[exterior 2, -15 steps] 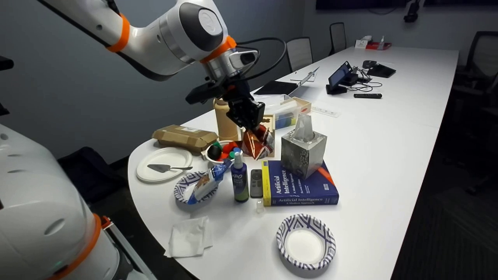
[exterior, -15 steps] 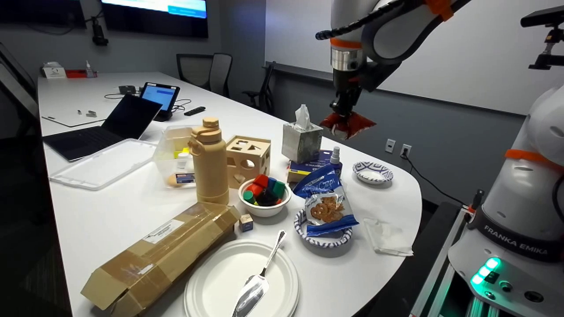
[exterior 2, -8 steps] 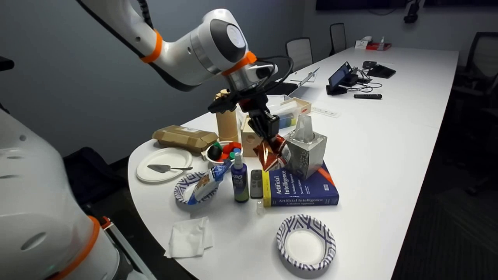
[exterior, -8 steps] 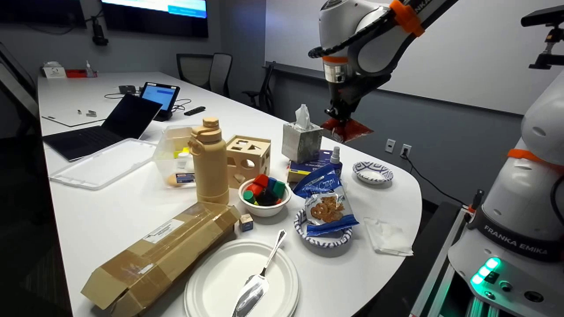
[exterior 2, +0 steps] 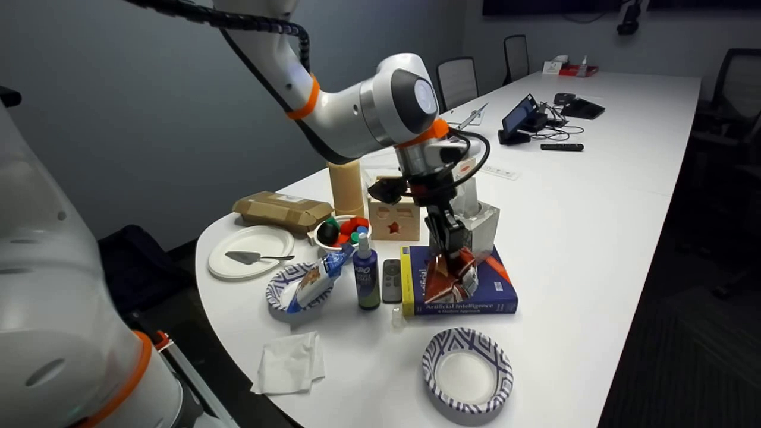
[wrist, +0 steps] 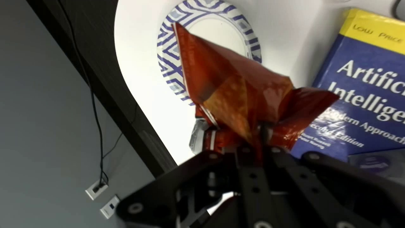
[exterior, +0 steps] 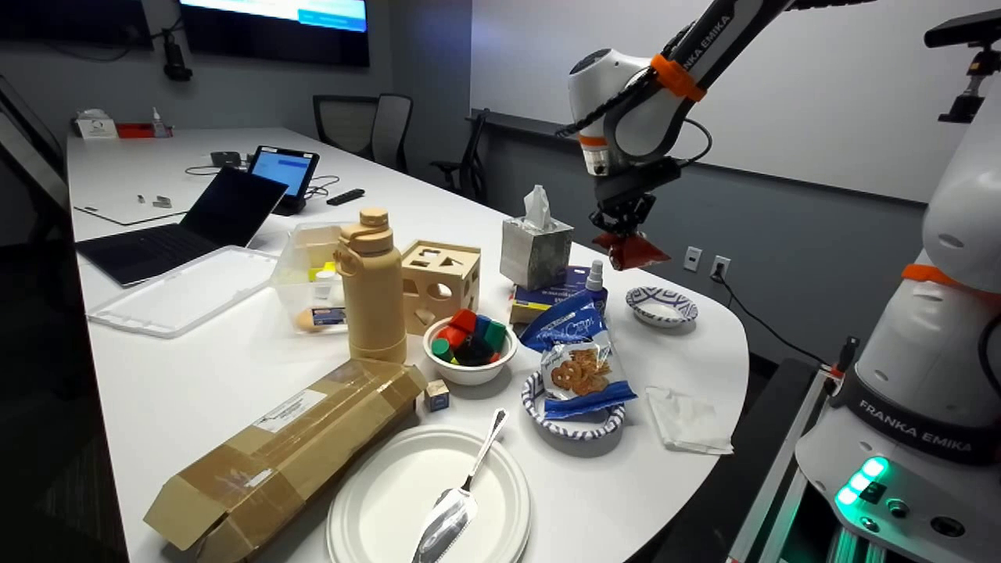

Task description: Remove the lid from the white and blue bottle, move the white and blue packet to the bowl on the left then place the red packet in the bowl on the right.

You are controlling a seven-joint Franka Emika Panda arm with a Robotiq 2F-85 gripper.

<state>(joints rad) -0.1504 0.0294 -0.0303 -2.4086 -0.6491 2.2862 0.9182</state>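
Note:
My gripper (exterior 2: 453,254) is shut on the red packet (exterior 2: 446,284) and holds it in the air above the book's near part. In the wrist view the packet (wrist: 234,85) hangs from the fingertips (wrist: 259,141) and covers part of the right patterned bowl (wrist: 172,60). That bowl holds nothing visible in both exterior views (exterior 2: 467,377) (exterior: 661,314). The white and blue packet (exterior: 583,367) leans in the left patterned bowl (exterior: 575,432). The blue spray bottle with white nozzle (exterior 2: 367,279) stands upright between bowl and book; a small clear cap (exterior 2: 398,318) lies beside it.
A thick blue book (exterior 2: 469,307) bears a silver tissue box (exterior 2: 484,235). A grey remote (exterior 2: 392,284) lies beside the bottle, a napkin (exterior 2: 289,364) near the table edge. A bowl of blocks (exterior: 469,374), wooden cube (exterior: 442,270) and tan flask (exterior: 374,293) stand farther off.
My gripper has carried the red packet lower and toward the right bowl, from beside the tissue box to over the book. Bowls, bottle and the blue packet have not moved.

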